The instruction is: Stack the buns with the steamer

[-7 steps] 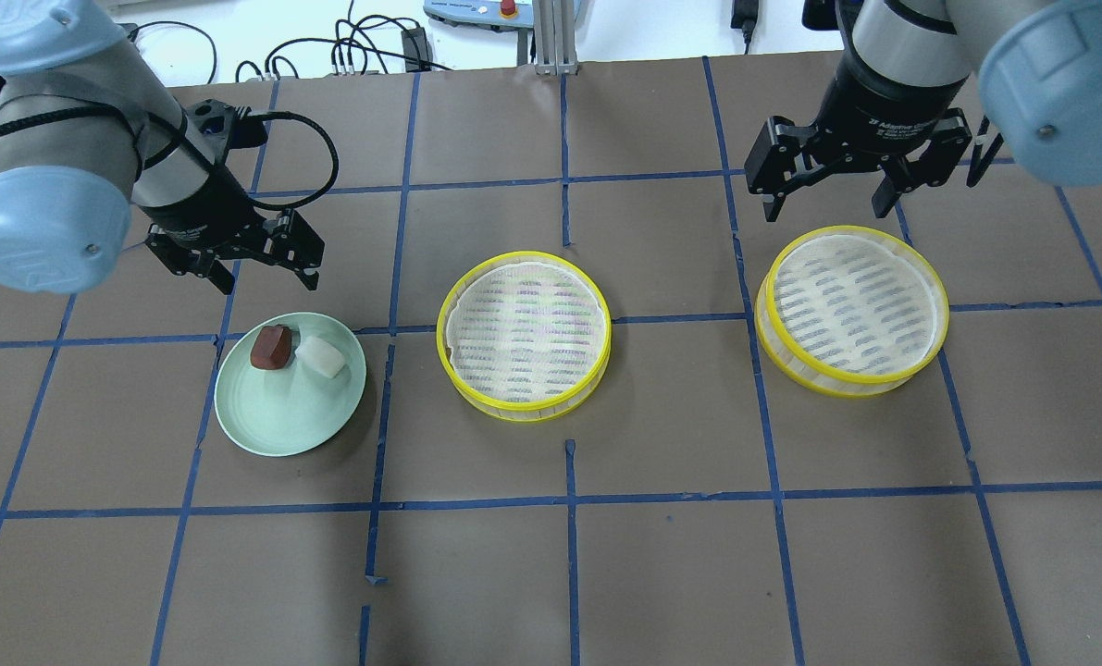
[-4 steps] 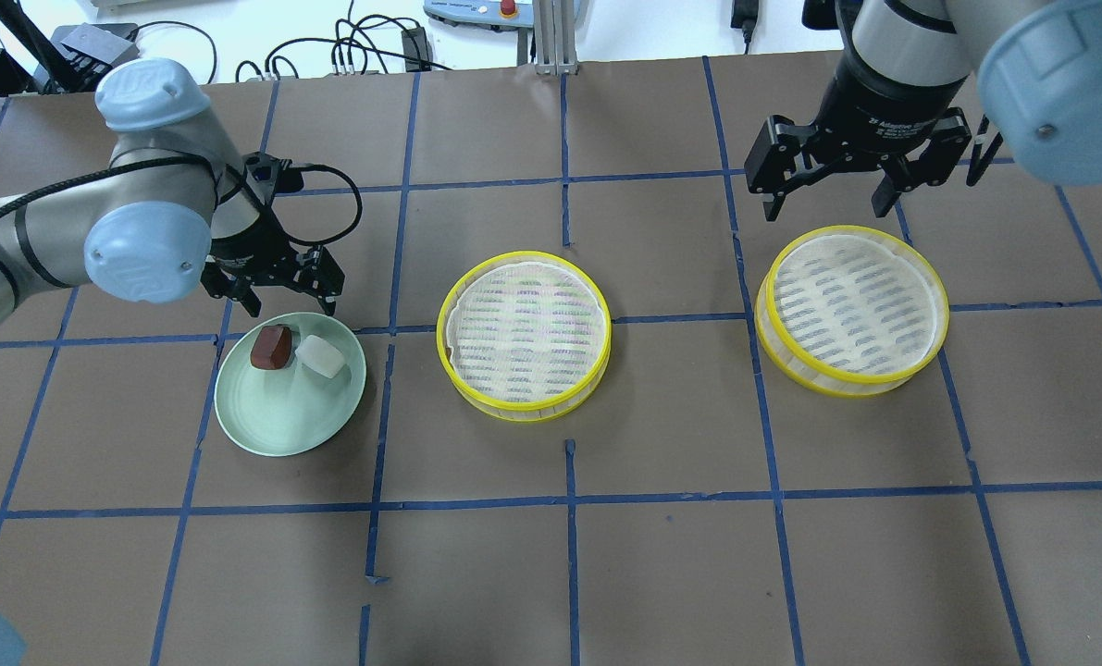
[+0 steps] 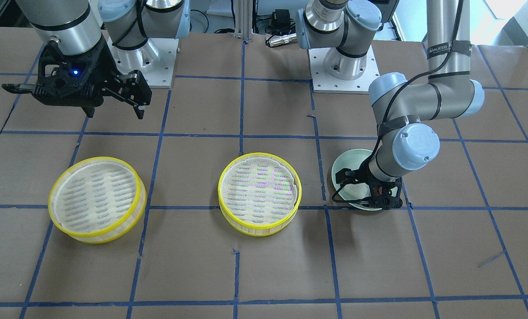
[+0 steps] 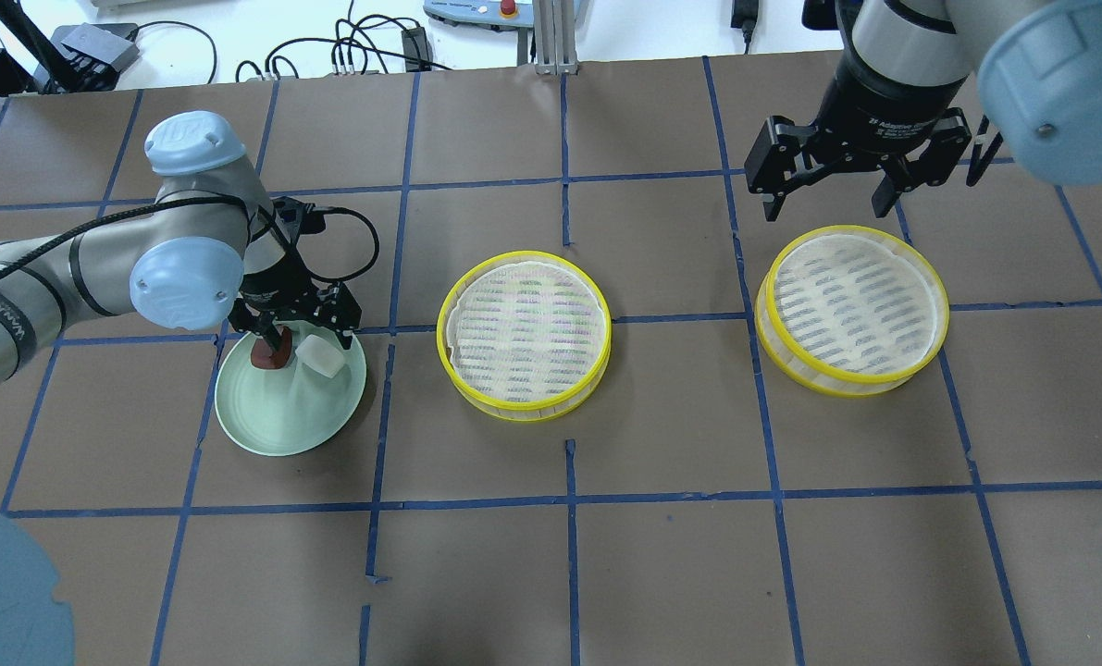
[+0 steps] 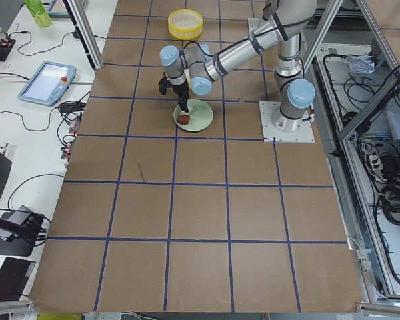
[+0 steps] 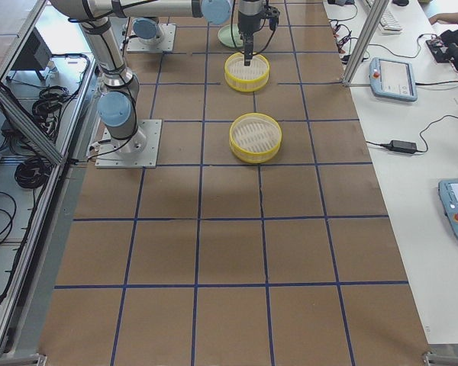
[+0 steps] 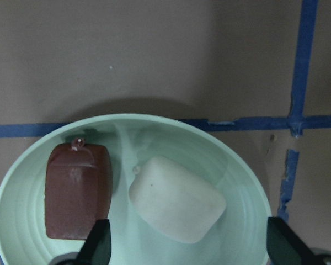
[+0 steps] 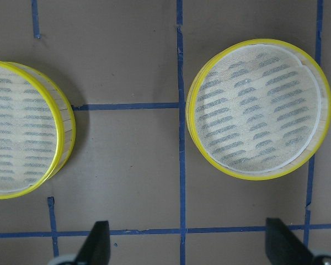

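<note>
The white bun (image 4: 321, 357) and the dark reddish-brown bun (image 4: 267, 353) lie side by side on a pale green plate (image 4: 282, 416). My left gripper (image 4: 305, 328) is open and low over the plate's far edge. In the left wrist view the white bun (image 7: 176, 199) lies between the open fingertips (image 7: 96, 243), and the brown bun (image 7: 77, 190) is just left of them. Two yellow-rimmed steamer tiers stand empty, one in the middle (image 4: 524, 333) and one on the right (image 4: 851, 310). My right gripper (image 4: 837, 190) hangs open and empty behind the right tier.
Brown paper with blue tape lines covers the table. In the front-facing view my left arm's wrist (image 3: 408, 146) hides most of the plate (image 3: 348, 161). Cables and boxes lie beyond the table's far edge (image 4: 356, 46).
My left arm has swung forward and down, so its open gripper is now right over the buns on the plate. The right arm, the buns and the tiers have not moved.
</note>
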Controlling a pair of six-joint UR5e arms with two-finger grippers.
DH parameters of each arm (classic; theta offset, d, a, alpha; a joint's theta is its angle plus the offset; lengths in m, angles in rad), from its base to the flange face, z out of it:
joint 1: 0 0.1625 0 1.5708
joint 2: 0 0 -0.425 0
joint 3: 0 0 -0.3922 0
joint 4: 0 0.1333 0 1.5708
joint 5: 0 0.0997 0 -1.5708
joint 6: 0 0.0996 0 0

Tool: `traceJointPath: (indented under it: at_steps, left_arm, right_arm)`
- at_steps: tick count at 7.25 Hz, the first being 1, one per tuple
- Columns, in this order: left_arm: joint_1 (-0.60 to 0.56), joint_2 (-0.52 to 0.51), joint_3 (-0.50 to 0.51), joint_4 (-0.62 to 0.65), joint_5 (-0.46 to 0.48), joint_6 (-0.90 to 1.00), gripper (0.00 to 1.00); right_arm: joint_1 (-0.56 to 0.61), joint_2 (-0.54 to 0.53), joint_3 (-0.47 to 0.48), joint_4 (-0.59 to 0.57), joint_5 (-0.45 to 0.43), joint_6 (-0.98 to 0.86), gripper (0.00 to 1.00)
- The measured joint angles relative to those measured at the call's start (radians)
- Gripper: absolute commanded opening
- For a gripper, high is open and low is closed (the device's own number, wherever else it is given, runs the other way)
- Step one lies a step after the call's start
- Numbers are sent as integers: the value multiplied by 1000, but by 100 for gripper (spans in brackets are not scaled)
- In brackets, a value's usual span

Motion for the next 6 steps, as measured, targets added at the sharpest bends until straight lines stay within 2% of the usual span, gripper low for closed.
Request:
traceJointPath:
  at_steps: [1,2,4,6]
  left_arm:
    - [0,-1,-6,0,1,3,35]
    - [0,-2,-7,1,1,4,18]
    - [0,-1,-2,2,2,0,2]
    - [0,14,9,14,3,-20,1]
  right_arm:
    - [0,0,0,0,0,0,100]
    - [0,0,-1,0,0,0,100]
    - [-1,0,0,0,0,-3,100]
    - [-10,3,1,2,-6,-10,100]
